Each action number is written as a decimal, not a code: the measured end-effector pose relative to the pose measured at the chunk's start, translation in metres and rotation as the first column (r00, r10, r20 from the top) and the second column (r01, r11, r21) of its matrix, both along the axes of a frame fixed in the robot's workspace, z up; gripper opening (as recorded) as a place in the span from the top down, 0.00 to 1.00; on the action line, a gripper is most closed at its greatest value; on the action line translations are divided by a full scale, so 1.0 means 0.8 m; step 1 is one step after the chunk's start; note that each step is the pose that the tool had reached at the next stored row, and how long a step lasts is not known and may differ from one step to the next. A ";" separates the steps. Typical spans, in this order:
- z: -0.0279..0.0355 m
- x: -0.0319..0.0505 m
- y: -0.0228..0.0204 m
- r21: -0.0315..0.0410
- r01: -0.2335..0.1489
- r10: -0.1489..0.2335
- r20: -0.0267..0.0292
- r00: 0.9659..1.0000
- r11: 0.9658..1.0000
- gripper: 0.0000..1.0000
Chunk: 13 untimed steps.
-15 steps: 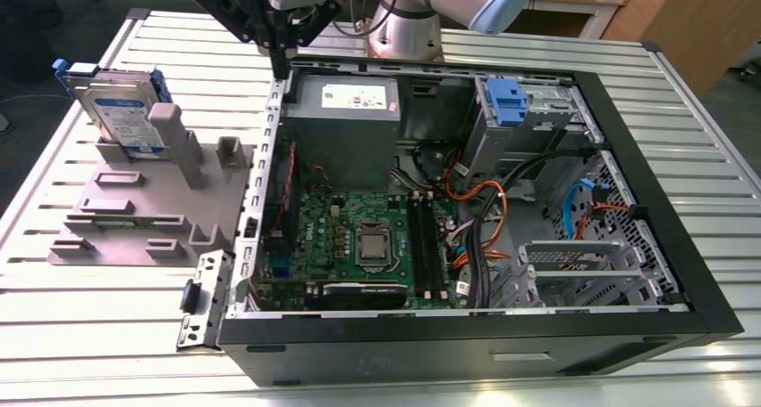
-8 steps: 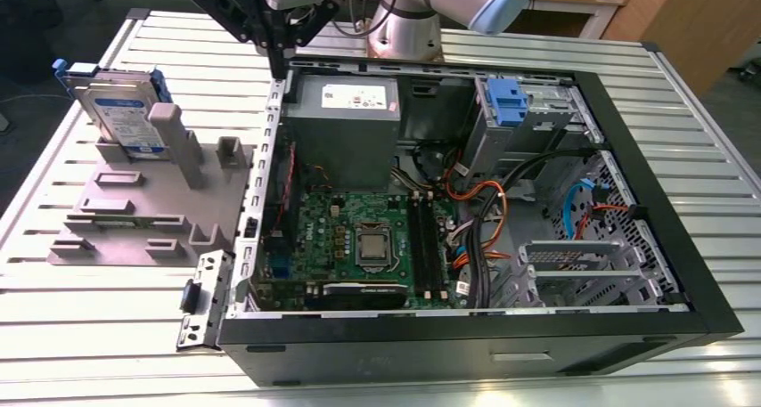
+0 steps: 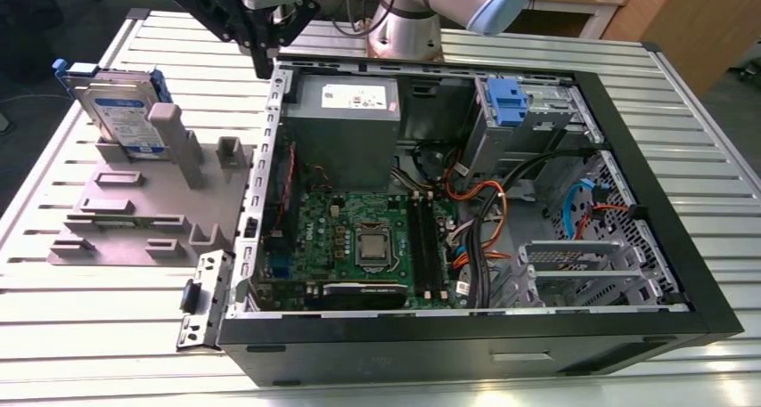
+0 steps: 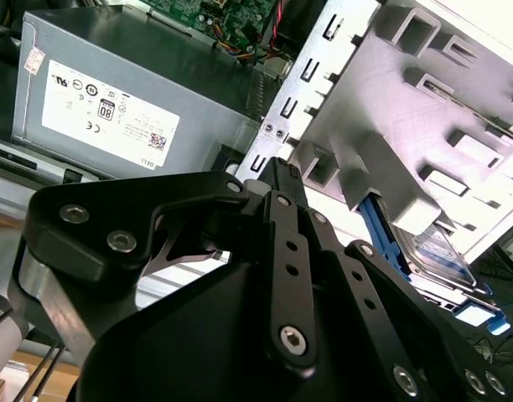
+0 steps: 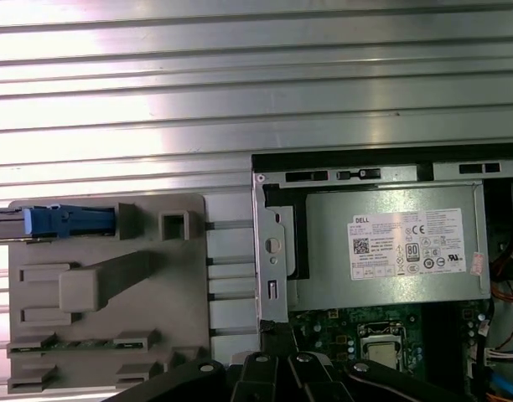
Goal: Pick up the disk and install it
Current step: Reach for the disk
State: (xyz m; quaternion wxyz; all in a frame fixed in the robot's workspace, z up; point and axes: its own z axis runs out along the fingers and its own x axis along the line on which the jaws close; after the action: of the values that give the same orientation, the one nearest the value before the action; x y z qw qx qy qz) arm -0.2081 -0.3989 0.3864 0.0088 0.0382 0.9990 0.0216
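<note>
Looking at the disk [image 3: 125, 113]: it stands on edge in a slot of the grey holder [image 3: 131, 215] on the table [image 3: 71, 318]. It's well apart from the end effector [image 3: 262, 69], which hangs over the case [image 3: 476, 345] corner, pinched together on nothing. I'd guess the disk is stiff, fairly heavy metal, slick on its faces and shock-sensitive, so grab it across the blue side rails up top. The open case holds a motherboard [image 3: 369, 238], power supply [image 3: 345, 113] and cables.

Shiny ribbed metal table [image 3: 95, 336], matt grey plastic holder [image 3: 119, 229], silvery metal disk [image 3: 119, 113].
</note>
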 end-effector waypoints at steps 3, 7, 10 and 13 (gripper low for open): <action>0.0000 -0.001 0.0000 0.000 0.000 0.000 0.000 1.000 1.000 0.89; 0.0000 -0.002 0.0000 0.000 0.000 0.000 0.000 1.000 1.000 0.89; 0.0000 -0.003 0.0000 0.000 0.000 0.000 0.000 1.000 1.000 0.89; 0.0000 -0.004 0.0000 0.000 0.000 0.000 0.000 1.000 1.000 0.89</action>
State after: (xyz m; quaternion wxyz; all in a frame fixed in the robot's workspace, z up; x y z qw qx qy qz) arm -0.2117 -0.3989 0.3863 0.0088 0.0382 0.9990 0.0216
